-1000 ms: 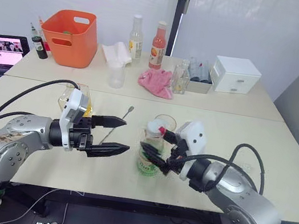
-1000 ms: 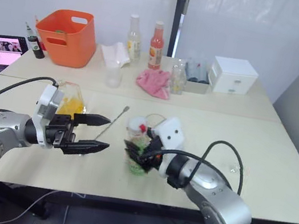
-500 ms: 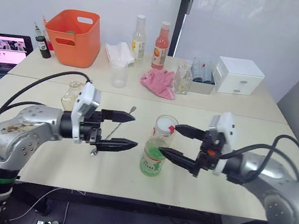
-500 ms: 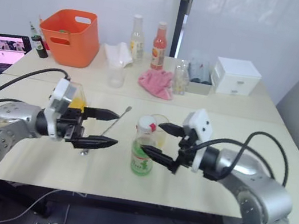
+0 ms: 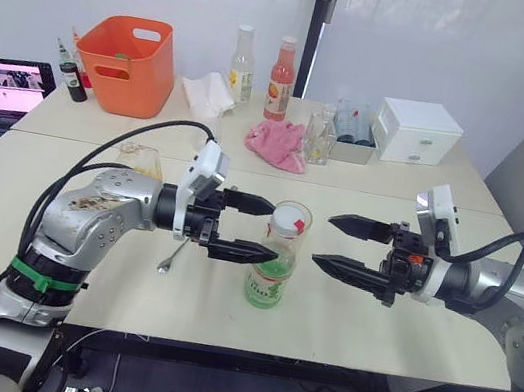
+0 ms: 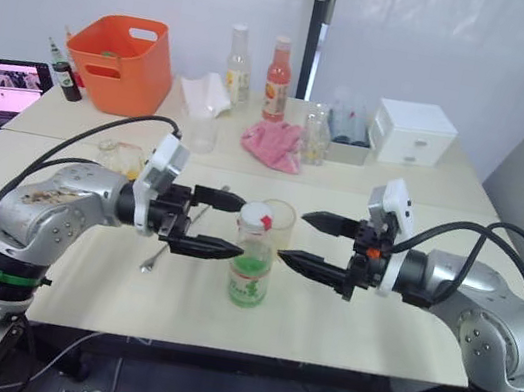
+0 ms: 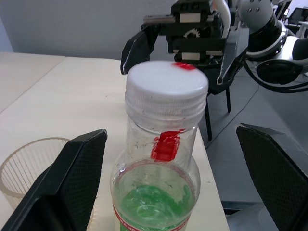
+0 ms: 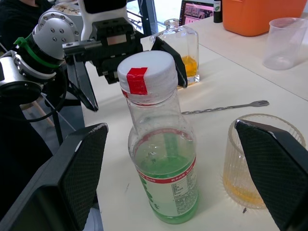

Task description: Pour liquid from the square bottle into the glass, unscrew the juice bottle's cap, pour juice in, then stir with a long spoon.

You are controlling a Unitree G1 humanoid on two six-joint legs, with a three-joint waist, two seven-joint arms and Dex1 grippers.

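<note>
The juice bottle stands upright near the front edge of the table, its white cap with the red band screwed on and green juice low in its body. On either side of it the two tools face each other across the bottle. The left tool hovers with its fingers spread wide, tips just beside the bottle's neck and not touching it. The right tool hangs a little apart to the right of the bottle, its fingers likewise wide and holding nothing.

Just behind the bottle stands the glass, ribbed, with a shallow layer of orange-yellow liquid at the bottom. To the left of it the long spoon lies flat on the table, partly hidden by the left arm. Farther left sits the square bottle, upright, a little orange liquid in it.

At the far side are an orange tub, a pink cloth, two tall bottles and a white drawer box.
</note>
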